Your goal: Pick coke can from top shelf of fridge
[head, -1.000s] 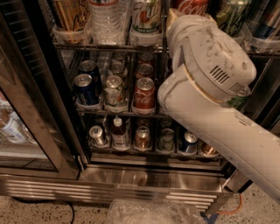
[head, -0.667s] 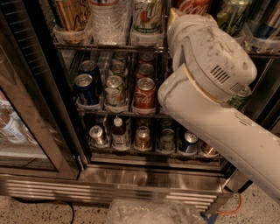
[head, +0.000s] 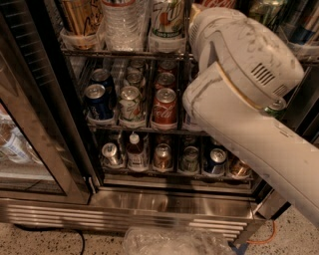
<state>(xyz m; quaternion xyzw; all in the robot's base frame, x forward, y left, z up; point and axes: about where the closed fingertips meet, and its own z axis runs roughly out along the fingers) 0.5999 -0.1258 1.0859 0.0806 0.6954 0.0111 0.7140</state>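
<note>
The fridge (head: 164, 201) stands open in front of me. Its top shelf (head: 124, 51) holds a tan can, a clear water bottle (head: 119, 20) and a green-and-white soda can (head: 167, 17) in clear trays. A red strip of a coke can (head: 218, 2) shows at the top edge, right of the green-and-white can, just above my white arm (head: 244, 60). The arm reaches up to that spot and covers the right part of the shelf. My gripper is hidden behind the arm's housing or beyond the top edge. Another coke can (head: 164, 107) stands on the middle rack.
The middle rack also holds a dark blue can (head: 98, 101) and a green-and-white can (head: 130, 103). The bottom rack holds several cans and a small bottle (head: 134, 152). The glass door (head: 27, 149) at left is shut. A crumpled clear plastic bag (head: 174, 241) lies on the floor.
</note>
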